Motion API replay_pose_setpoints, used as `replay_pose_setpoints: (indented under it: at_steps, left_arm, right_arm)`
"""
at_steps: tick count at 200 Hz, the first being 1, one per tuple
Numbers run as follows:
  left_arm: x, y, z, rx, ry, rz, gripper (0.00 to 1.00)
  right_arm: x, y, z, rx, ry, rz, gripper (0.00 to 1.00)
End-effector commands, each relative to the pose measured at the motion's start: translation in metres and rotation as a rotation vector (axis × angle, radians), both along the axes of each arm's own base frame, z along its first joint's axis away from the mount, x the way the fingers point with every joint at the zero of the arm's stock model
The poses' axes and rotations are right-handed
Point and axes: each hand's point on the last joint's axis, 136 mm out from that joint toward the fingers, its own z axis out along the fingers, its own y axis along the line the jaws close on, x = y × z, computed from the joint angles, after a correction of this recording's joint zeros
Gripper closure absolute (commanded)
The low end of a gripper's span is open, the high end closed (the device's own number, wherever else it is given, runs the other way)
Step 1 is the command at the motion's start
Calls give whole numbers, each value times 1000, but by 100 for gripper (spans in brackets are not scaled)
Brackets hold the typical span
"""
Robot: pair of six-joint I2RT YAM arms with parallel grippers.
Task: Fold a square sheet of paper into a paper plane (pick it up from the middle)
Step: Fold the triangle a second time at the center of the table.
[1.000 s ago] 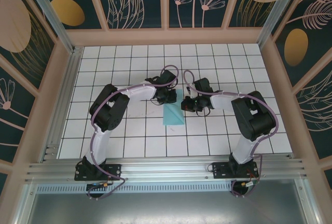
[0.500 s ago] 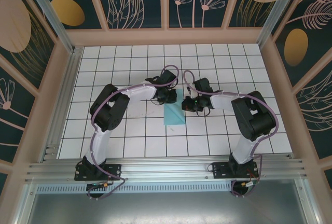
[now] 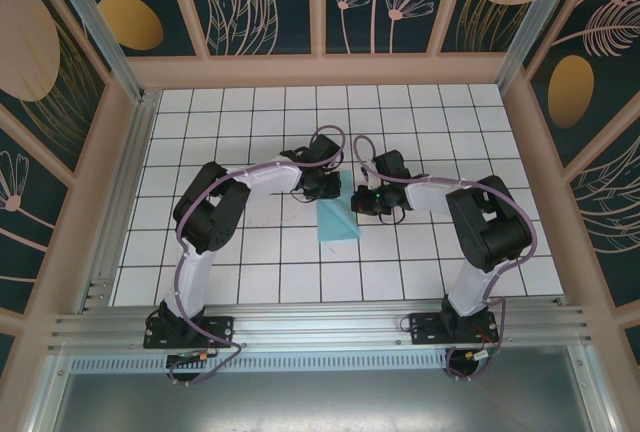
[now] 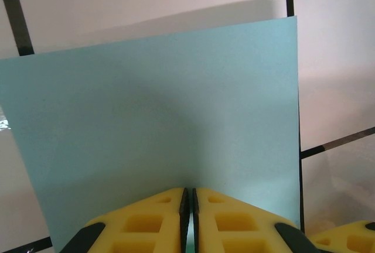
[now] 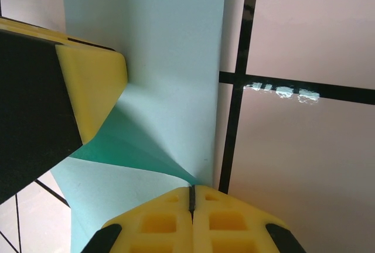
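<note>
Pinching the right side of the paper (image 3: 335, 224): right claw (image 5: 191, 197).

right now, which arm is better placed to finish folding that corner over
Right. The right tool is shut on the sheet at its raised corner; the left tool is over the sheet's middle, probably steadying it.

The top view looks steeply down from behind the arm bases (image 3: 190, 330) at its bottom edge, covering the whole gridded table (image 3: 140, 252). Both wrist views sit very close, facing the teal sheet (image 4: 152, 106) lying at the top view's centre.
</note>
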Motion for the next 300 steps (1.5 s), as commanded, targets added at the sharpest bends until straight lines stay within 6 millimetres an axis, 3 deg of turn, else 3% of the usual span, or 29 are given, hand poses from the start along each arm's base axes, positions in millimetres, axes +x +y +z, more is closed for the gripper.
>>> replay_pose_setpoints:
  at_steps: [1, 64, 84, 111, 130, 153, 202, 233, 300]
  left_arm:
    - [-17, 19, -37, 101, 89, -10, 85]
    - [-12, 15, -28, 90, 73, -12, 84]
    - [2, 8, -3, 61, 17, 10, 77]
    - [23, 0, 49, -23, -96, 75, 65]
    - [19, 1, 67, -94, -119, 118, 65]
    - [-3, -2, 66, -230, -74, 131, 68]
    - [-50, -27, 74, -488, 24, 86, 71]
    - [-59, -23, 55, -470, 64, 113, 74]
    - [-53, -18, 33, -380, 66, 128, 77]
  right_arm:
    - [-3, -5, 0, -27, -6, -4, 94]
    - [-6, -9, -11, -46, 24, -8, 94]
    - [-10, -10, -16, -51, 45, -11, 94]
    - [-13, -11, -19, -53, 61, -14, 94]
    - [-14, -11, -19, -55, 68, -16, 94]
    - [-14, -11, -19, -55, 70, -17, 94]
    - [-14, -10, -21, -54, 80, -21, 94]
    - [-15, -10, -23, -55, 86, -23, 94]
    - [-15, -12, -24, -58, 87, -24, 94]
